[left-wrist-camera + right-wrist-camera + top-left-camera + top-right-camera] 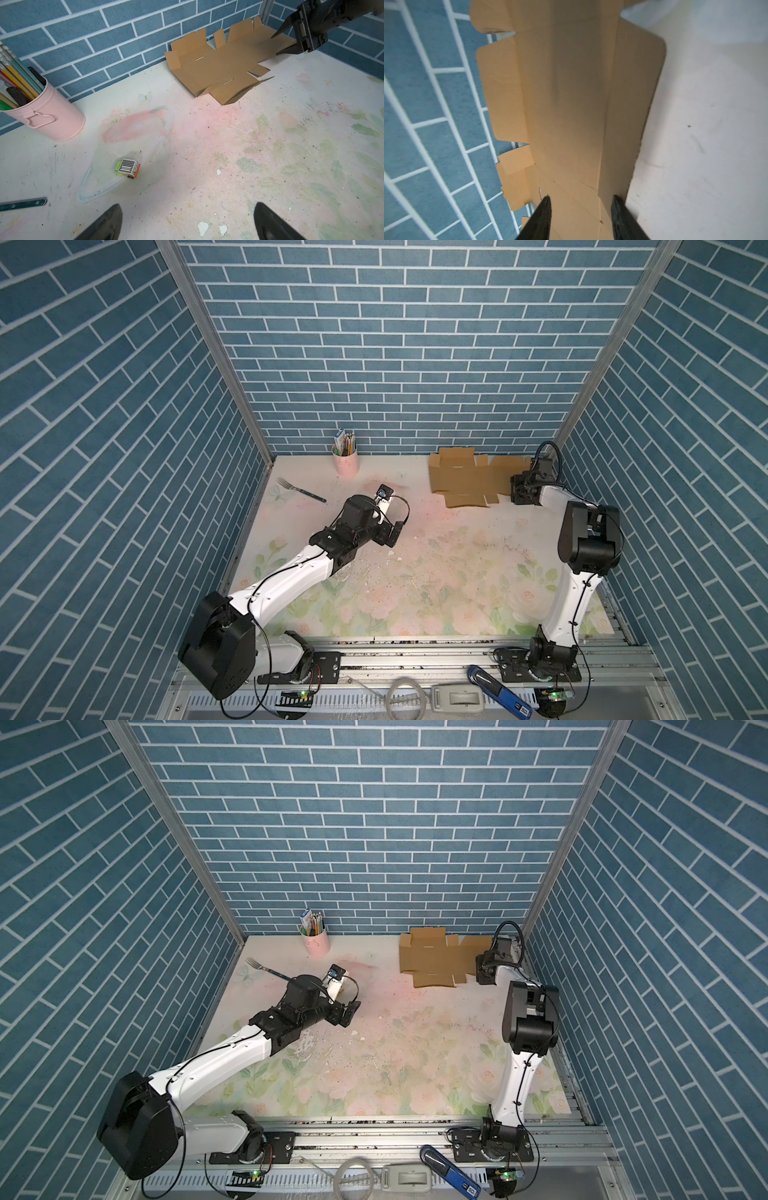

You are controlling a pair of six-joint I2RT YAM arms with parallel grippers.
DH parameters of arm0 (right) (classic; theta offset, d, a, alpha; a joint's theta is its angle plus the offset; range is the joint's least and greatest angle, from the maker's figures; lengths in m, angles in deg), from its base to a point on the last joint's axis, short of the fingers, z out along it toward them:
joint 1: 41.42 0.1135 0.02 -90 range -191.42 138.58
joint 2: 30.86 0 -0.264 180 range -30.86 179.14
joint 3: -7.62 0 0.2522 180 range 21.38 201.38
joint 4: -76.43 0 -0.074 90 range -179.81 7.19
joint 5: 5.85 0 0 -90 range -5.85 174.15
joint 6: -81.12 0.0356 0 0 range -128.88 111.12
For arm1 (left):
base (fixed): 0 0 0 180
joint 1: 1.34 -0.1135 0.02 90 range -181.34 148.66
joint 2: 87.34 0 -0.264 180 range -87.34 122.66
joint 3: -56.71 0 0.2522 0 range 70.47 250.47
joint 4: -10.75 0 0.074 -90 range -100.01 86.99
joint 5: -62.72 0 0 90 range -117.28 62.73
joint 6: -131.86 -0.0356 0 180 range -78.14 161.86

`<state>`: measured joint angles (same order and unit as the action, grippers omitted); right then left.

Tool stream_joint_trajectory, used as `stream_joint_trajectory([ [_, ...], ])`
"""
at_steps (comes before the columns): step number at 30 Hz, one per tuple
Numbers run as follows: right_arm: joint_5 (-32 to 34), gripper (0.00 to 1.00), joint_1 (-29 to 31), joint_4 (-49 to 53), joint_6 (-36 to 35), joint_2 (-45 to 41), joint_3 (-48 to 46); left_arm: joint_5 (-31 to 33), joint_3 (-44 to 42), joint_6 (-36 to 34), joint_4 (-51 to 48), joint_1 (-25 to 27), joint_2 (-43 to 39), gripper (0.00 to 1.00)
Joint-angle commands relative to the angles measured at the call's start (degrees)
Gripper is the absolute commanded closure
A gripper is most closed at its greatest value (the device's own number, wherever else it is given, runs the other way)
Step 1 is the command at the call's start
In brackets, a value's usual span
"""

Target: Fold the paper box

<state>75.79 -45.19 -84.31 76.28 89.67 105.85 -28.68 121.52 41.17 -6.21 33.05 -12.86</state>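
Though partly open, right tool (274, 46) at paper box (218, 66) end.

Both top views high, looking down, wrist views low, close, both catching the paper box (218, 68)

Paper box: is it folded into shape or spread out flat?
Spread out, not yet folded: the paper box lies as an open sheet on the table, only its edge flaps tilting up.

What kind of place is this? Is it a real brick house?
Probably a robot practice booth, not a house. The blue brick walls look like printed panels on metal posts, two robot arms stand on a metal rail, and a flat paper box lies on the flowery table.
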Motion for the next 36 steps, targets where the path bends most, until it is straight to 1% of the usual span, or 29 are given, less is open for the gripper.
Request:
stream_joint_trajectory([
  [1,-1.6,0.52,0.0,2.8,0.3,1.0,0.3,-0.6,1.7,-0.3,-0.8,0.3,-0.2,0.0],
  [5,-1.2,0.52,-0.1,2.4,0.2,0.5,-1.0,-0.5,1.8,-0.2,-1.0,0.3,-0.1,0.01],
  [8,-2.7,0.54,-0.2,2.1,0.2,0.3,-1.4,-0.7,1.8,-0.2,-1.1,0.3,-0.2,0.0],
  [12,-1.4,0.54,-0.3,1.0,-0.7,-3.9,-4.7,-0.5,1.9,-0.3,-1.2,0.4,-0.4,0.0],
  [20,-2.3,0.54,-0.4,-3.2,-0.4,-10.8,-13.1,-0.9,2.0,-0.2,-1.3,0.6,-0.2,0.0],
  [27,-3.0,0.53,-0.5,-3.4,-0.5,-13.0,-15.4,-0.3,1.9,-0.5,-1.5,1.3,-0.6,0.0],
  [36,-3.4,0.53,-0.5,-6.5,0.7,-16.6,-20.8,0.1,2.0,-1.1,-1.9,2.0,0.2,0.0],
])
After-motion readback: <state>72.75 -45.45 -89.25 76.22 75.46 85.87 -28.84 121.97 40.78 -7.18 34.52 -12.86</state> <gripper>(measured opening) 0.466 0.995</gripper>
